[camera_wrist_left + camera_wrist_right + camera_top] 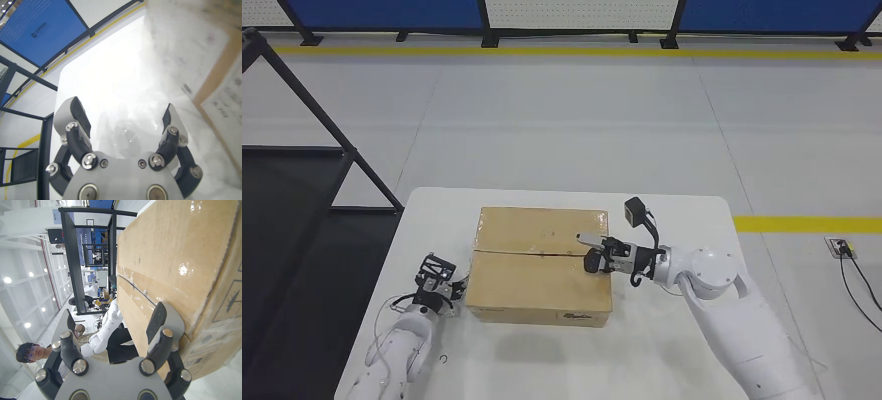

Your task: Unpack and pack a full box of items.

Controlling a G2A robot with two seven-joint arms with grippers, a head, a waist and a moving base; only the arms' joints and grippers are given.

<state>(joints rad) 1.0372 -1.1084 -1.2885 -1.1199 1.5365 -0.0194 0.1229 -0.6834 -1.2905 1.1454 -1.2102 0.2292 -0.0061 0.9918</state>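
A closed cardboard box (pixel 539 265) sits in the middle of the white table (pixel 672 340), its two top flaps meeting at a taped seam (pixel 132 287). My right gripper (pixel 592 252) stands open at the box's right end, level with the seam. In the right wrist view this gripper (pixel 113 321) has one finger (pixel 157 321) lying against the box top (pixel 170 256) by the seam, while the other is off the box. My left gripper (pixel 437 282) is open and holds nothing, low over the table just left of the box. Its wrist view shows the left gripper (pixel 123 113) beside the blurred box side (pixel 217 56).
A black metal rack (pixel 302 200) stands off the table's left edge. A small dark ring-like thing (pixel 443 360) lies on the table near my left arm. Bare table surface lies in front of the box and to its right.
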